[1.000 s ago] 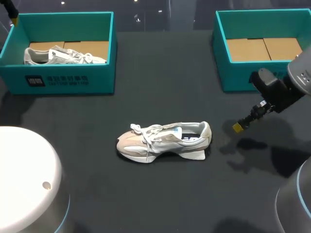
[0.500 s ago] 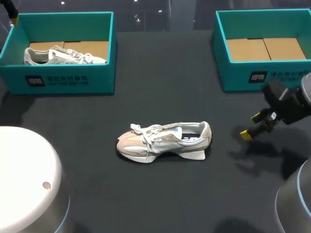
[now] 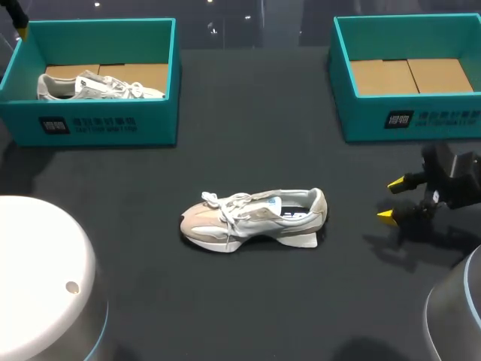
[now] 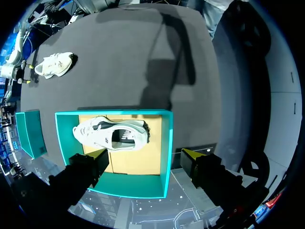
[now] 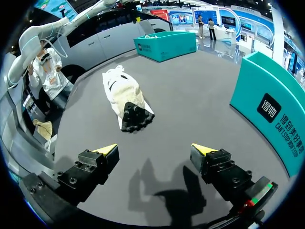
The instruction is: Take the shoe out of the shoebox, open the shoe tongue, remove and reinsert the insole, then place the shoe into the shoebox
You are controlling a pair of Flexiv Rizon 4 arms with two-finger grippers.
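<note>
A white and beige sneaker [image 3: 252, 218] stands on its sole in the middle of the dark table, toe to the left. My right gripper [image 3: 391, 200] hovers open and empty to the right of its heel. In the right wrist view the sneaker [image 5: 125, 95] lies ahead of the open right gripper [image 5: 155, 149], heel toward it. My left gripper [image 4: 145, 155] hangs open high over the left teal shoebox [image 4: 166, 143]. That box holds a second white sneaker [image 4: 112, 133].
The left shoebox [image 3: 98, 120] stands at the back left with its sneaker [image 3: 98, 86] inside. An empty teal shoebox [image 3: 376, 120] with a cardboard floor stands at the back right, just beyond my right gripper. Bare tabletop surrounds the middle sneaker.
My right gripper has drawn back to the right and toward the front, away from the sneaker's heel, and turned so both yellow tips show. The sneaker and left arm have not moved.
</note>
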